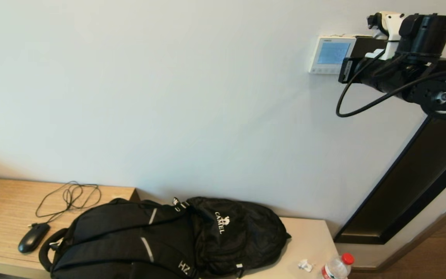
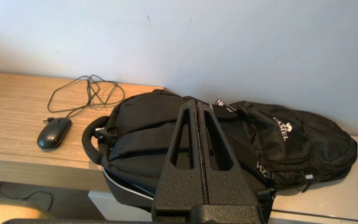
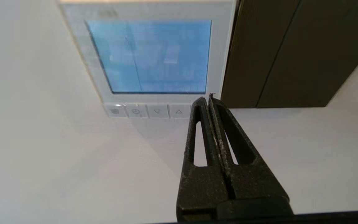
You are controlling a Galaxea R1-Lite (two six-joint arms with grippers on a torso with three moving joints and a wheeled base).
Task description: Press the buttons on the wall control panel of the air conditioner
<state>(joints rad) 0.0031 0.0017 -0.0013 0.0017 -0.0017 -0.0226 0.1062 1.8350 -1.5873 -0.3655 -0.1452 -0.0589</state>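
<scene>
The white wall control panel (image 1: pixel 331 54) with a light-blue screen hangs on the wall at upper right; it also shows in the right wrist view (image 3: pixel 149 56). Its row of small pale buttons (image 3: pixel 148 111) runs along the bottom strip (image 1: pixel 325 71). My right gripper (image 3: pixel 207 99) is shut and empty, raised to the wall (image 1: pixel 345 70), with its tips over the right end of the button strip. The tips hide the rightmost button. My left gripper (image 2: pixel 197 104) is shut and empty, held back in front of the bench.
A dark glossy plate (image 3: pixel 275 53) sits on the wall right beside the panel. Below, a black backpack (image 1: pixel 161 240), a black mouse (image 1: pixel 33 237) with its cable and a bottle (image 1: pixel 337 267) lie on the bench (image 1: pixel 2 201). A dark frame (image 1: pixel 412 182) runs down at right.
</scene>
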